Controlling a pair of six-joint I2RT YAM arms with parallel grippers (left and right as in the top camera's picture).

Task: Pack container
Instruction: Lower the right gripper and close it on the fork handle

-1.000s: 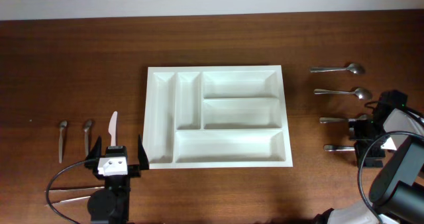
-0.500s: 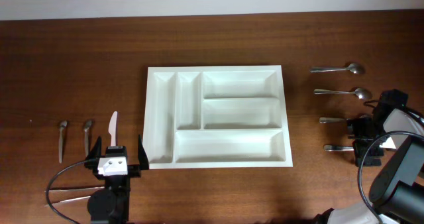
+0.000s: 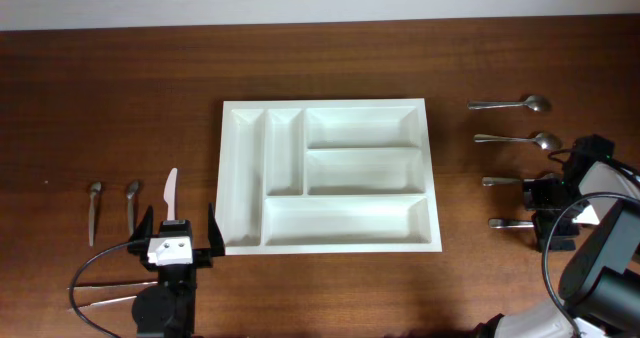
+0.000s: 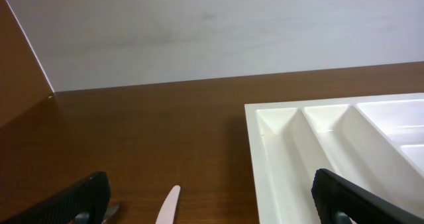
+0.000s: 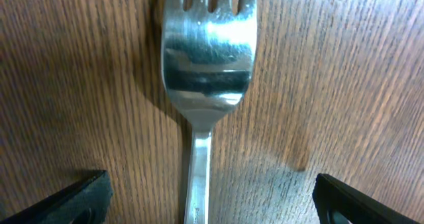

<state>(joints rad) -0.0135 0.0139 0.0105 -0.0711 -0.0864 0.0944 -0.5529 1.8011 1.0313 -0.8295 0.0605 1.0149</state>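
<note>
The container [image 3: 345, 223] sits in the middle of the table [image 3: 120, 98], long side running left to right, square to the edges. It is a plain white moulded tray. Two narrow slots run near to far at its left end, two long slots lie one behind the other to their right, and a third long one runs along the near side. Every slot is bare, so packing has not yet begun, by my reckoning.

The cutlery is laid out on both sides, probably so that each arm has its own supply. To the left lie two small spoons [image 3: 94, 213] and a white knife [image 3: 171, 190], all pointing away from the near edge. To the right are two larger spoons [image 3: 510, 104] at the far end of the row and two forks [image 3: 500, 181] nearer.

The left gripper [image 3: 178, 226] waits near the tray's near left corner with its fingers spread wide and nothing between them. The knife lies just beyond it.

The right gripper [image 3: 545, 213] is low over the forks. Its own camera shows one fork [image 5: 209, 58] centred between its widely parted fingers, tines away. I would say it is lining up a pinch on the neck, though from overhead I cannot tell which of the two forks it has chosen.
</note>
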